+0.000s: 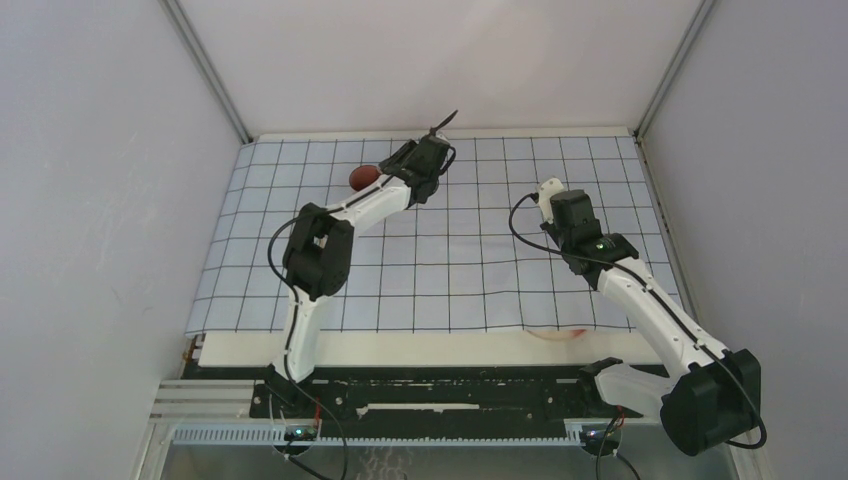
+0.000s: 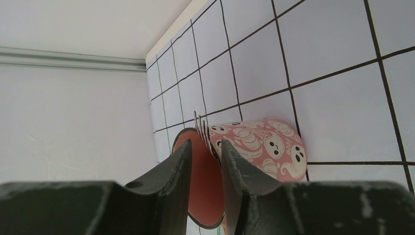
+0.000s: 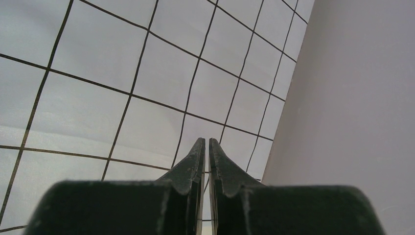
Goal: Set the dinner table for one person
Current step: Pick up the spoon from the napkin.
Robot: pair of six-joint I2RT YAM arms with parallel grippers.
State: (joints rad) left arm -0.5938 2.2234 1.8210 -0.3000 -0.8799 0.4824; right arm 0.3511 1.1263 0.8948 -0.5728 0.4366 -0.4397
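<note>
A red-orange paper cup point(image 2: 264, 144) printed with white ghosts lies on its side on the gridded cloth, seen in the top view left of centre. My left gripper point(image 2: 206, 144) straddles the cup's rim: one finger reaches into the mouth, the other lies outside the printed wall. A gap still shows between the jaws. Over the cloth's right half my right gripper point(image 3: 206, 141) hangs shut with nothing between its fingers, and the top view shows it too point(image 1: 548, 192). The dinner table point(image 1: 400, 347) shows as a cream strip in front of the cloth.
The pale-blue cloth point(image 1: 450, 270) with black grid lines covers most of the tabletop. A thin pinkish thing point(image 1: 560, 335) lies at the cloth's front edge on the right. Grey walls close in at left, right and back.
</note>
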